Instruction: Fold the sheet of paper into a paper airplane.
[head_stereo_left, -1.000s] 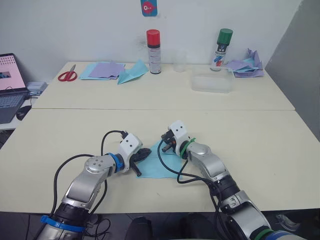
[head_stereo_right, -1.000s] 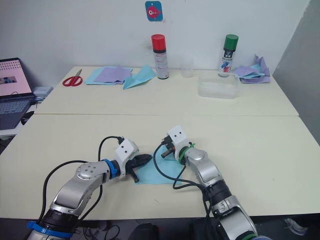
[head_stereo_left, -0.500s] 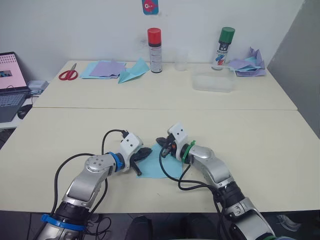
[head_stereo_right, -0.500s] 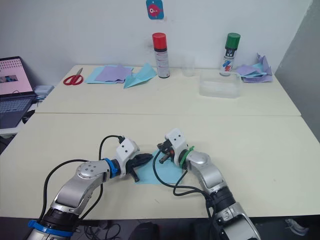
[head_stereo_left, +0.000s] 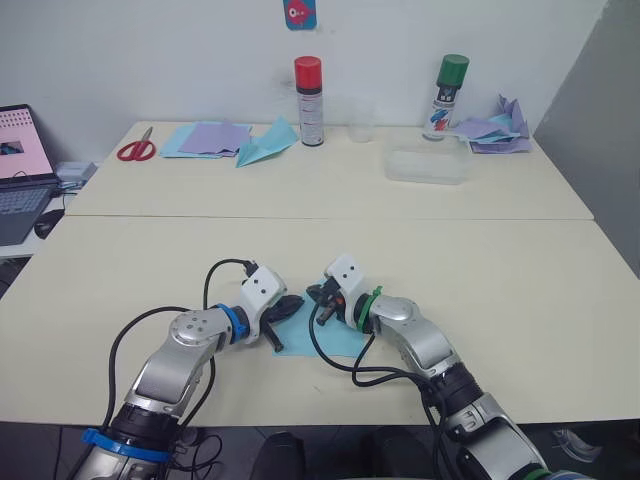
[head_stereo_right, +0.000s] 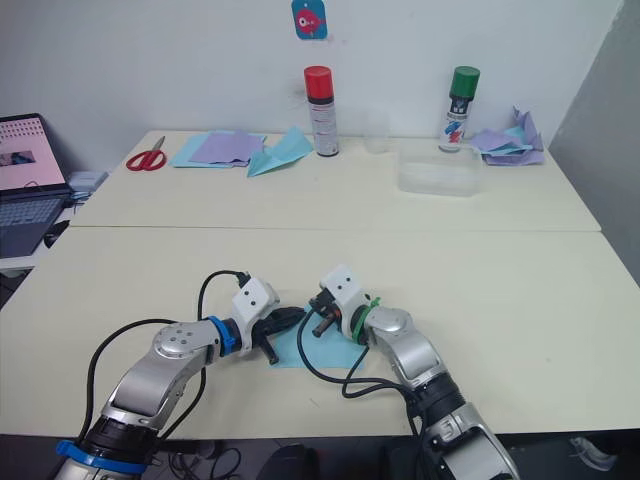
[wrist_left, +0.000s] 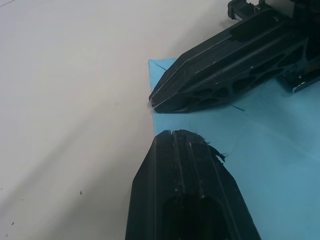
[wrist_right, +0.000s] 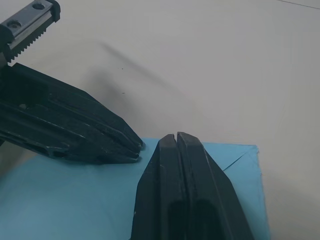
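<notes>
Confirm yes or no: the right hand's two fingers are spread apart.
No. In its wrist view the right hand has both fingers pressed together, tips resting over the sheet of paper.

Cream table (head_stereo_left: 520, 300) with sheet of paper (head_stereo_left: 330, 335), scissors (head_stereo_left: 136, 150)

The sheet of paper (head_stereo_left: 322, 336) is thin and light sky-blue, lying flat on the pale surface (head_stereo_left: 300, 240) near its front edge. A fine crease line runs across it, and one corner (wrist_right: 248, 150) shows a diagonal fold line. Both sets of black fingers (wrist_left: 186, 175) rest on it near its far edge.
</notes>
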